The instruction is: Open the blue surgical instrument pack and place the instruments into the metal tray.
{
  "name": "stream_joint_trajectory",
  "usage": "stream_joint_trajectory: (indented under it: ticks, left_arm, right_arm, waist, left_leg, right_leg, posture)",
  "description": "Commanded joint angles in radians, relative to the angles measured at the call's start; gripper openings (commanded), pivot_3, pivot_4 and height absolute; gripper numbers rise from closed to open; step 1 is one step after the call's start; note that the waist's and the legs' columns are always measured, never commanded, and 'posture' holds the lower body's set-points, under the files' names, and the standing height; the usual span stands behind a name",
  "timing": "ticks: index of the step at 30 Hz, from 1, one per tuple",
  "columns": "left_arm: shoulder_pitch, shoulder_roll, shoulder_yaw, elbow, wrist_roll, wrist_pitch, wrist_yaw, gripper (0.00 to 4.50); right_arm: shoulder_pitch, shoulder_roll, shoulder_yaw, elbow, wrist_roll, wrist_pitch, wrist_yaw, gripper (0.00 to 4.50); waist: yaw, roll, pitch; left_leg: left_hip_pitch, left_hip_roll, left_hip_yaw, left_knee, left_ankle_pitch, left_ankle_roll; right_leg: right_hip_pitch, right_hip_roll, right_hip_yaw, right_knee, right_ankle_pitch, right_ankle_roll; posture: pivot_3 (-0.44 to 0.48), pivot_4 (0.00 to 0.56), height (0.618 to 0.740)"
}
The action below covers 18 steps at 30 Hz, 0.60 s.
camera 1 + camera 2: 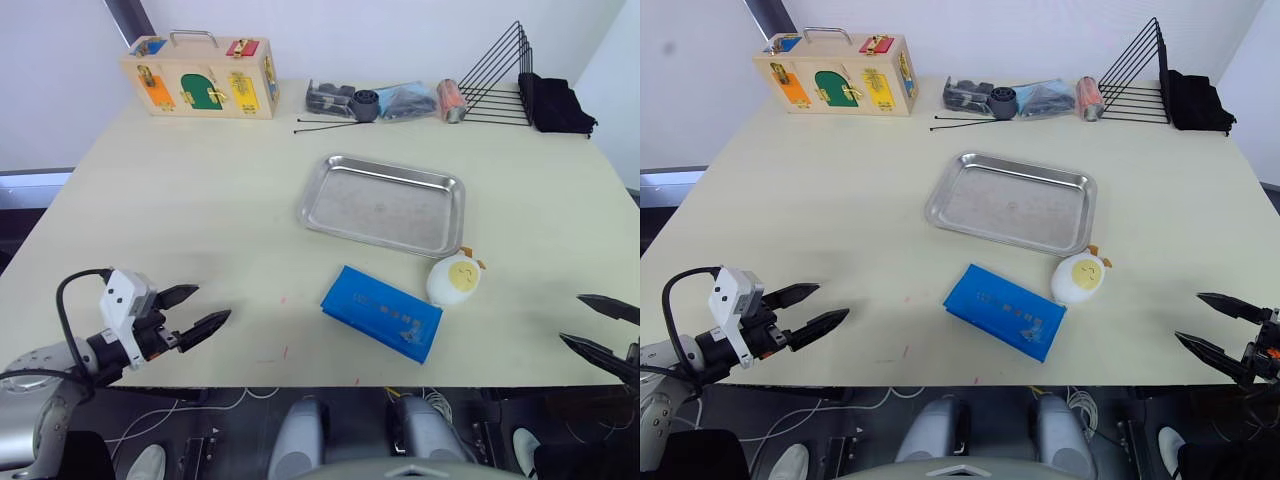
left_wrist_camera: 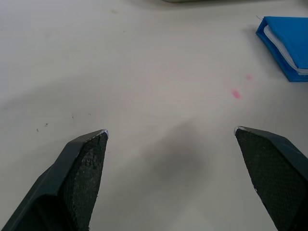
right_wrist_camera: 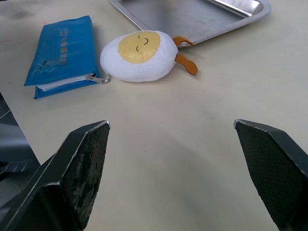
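The blue surgical instrument pack lies closed and flat near the table's front edge, just in front of the metal tray, which is bare inside. Its pale lining edge and a zip pull show in the right wrist view. The instruments are hidden. My left gripper hovers open over the front left of the table, well to the left of the pack. My right gripper stands open at the front right edge, to the right of the pack.
A white egg-shaped pouch with a yellow face lies to the right of the pack, by the tray's front right corner. Along the back stand a wooden latch box, black parts and thin rods, a red can, a wire rack and black cloth.
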Motion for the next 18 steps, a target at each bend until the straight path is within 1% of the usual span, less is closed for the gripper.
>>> stream_joint_trajectory:
  ticks: [1,4,9,15,18]
  left_arm:
    - [-0.011,0.016,0.027,-0.032,-0.014,0.006,-0.004,4.5]
    - [-0.039,0.022,0.02,-0.023,-0.027,0.018,-0.009,4.5]
    - [-0.047,0.028,0.022,-0.014,-0.029,0.028,-0.02,4.5]
    - [-0.047,0.036,0.021,-0.004,-0.025,0.024,-0.039,4.5]
    - [-0.067,0.048,0.002,0.005,-0.046,0.059,-0.057,4.5]
  right_arm:
    - [0.0,0.005,-0.019,0.02,0.008,-0.038,0.02,4.33]
    - [-0.011,0.013,-0.02,0.068,0.004,-0.073,0.036,4.33]
    - [-0.014,0.029,-0.011,0.077,0.003,-0.092,0.039,4.33]
    - [-0.003,0.05,0.002,0.044,0.005,-0.092,0.028,4.33]
    - [0.015,0.058,0.018,-0.011,-0.005,-0.072,-0.006,4.33]
  waist:
    - [0.0,0.0,0.0]
    - [0.001,0.0,0.0]
    - [-0.001,0.0,0.0]
    - [0.0,0.0,0.0]
    - [0.0,0.0,0.0]
  left_leg:
    - [0.0,0.0,0.0,0.0,0.0,0.0]
    - [0.0,0.0,0.0,0.0,0.0,0.0]
    - [0.0,0.0,0.0,0.0,0.0,0.0]
    - [0.0,0.0,0.0,0.0,0.0,0.0]
    - [0.0,0.0,0.0,0.0,0.0,0.0]
  right_leg:
    - [0.0,0.0,0.0,0.0,0.0,0.0]
    - [0.0,0.0,0.0,0.0,0.0,0.0]
    - [0.0,0.0,0.0,0.0,0.0,0.0]
    - [0.0,0.0,0.0,0.001,0.0,0.0]
    - [0.0,0.0,0.0,0.001,0.0,0.0]
  posture:
    - [0.0,0.15,0.74]
    - [0.0,0.15,0.74]
    - [0.0,0.15,0.74]
    - [0.0,0.15,0.74]
    - [0.0,0.15,0.74]
